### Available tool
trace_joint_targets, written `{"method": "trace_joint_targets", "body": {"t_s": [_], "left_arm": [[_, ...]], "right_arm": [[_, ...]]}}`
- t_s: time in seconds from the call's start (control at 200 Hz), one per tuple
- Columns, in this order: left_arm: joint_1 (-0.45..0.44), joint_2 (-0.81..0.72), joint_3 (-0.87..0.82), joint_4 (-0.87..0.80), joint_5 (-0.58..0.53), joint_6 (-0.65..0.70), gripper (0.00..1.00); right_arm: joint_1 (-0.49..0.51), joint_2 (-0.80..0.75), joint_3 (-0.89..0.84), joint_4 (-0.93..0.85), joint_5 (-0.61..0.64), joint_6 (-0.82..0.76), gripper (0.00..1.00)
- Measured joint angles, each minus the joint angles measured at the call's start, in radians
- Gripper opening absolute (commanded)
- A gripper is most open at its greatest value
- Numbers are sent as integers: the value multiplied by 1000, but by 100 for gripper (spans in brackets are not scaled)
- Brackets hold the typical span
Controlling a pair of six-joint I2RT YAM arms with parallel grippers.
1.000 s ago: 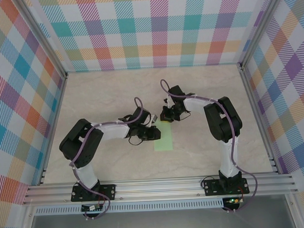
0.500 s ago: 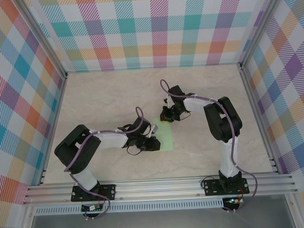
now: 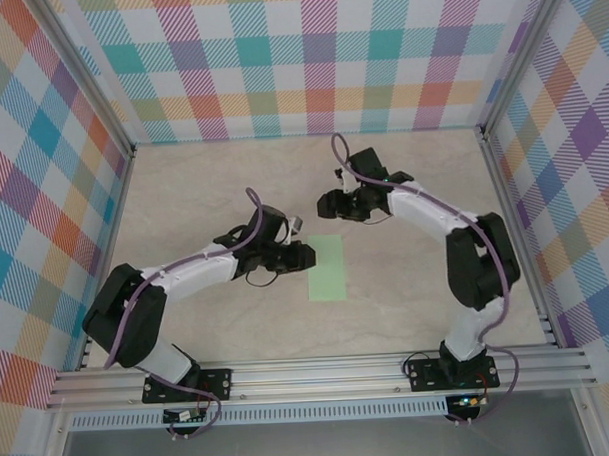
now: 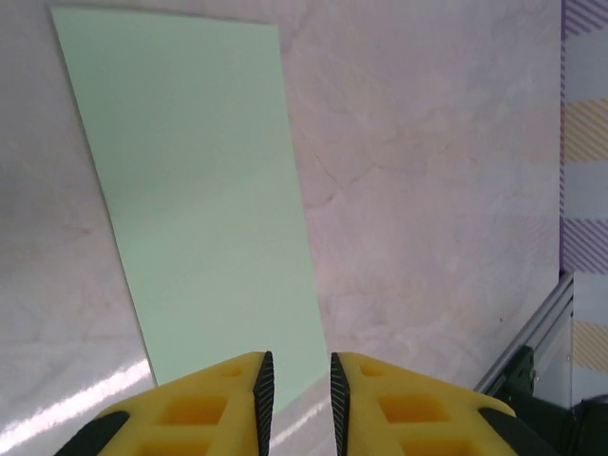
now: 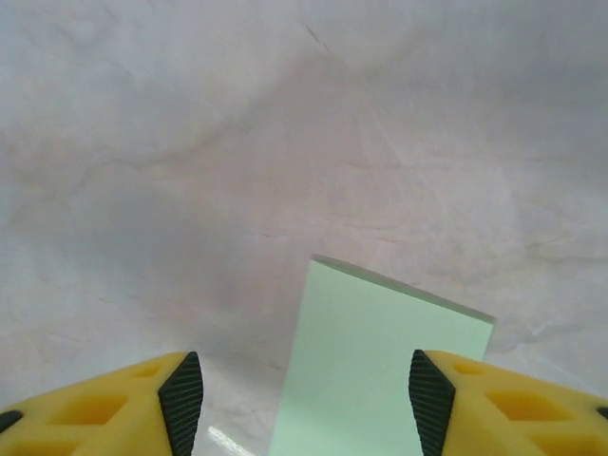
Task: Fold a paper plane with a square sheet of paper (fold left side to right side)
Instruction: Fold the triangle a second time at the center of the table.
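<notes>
Pressing should be run along the crease of the halved square sheet of paper (image 3: 327,268); the left gripper (image 4: 296,369) is held barely parted, the right gripper (image 5: 304,375) spread wide, both empty.

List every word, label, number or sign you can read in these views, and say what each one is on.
No text can be read anywhere.
The sheet of paper: plain pale green, no print.
The left fingers and the right fingers: bare yellow, no lettering.
The small board below the left arm's base: too small to tell whether it is marked.
</notes>
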Motion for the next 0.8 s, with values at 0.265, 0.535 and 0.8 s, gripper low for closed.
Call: {"method": "trace_joint_targets", "body": {"t_s": [0.265, 0.535, 0.8], "left_arm": [[15, 237, 177, -8, -29, 2, 19], [32, 366, 282, -61, -114, 32, 18], [32, 400, 287, -60, -116, 32, 17]], "right_arm": [[-15, -251, -290, -23, 65, 12, 100], [-23, -306, -451, -30, -35, 81, 100], [-23, -273, -478, 16, -139, 129, 84]]}}
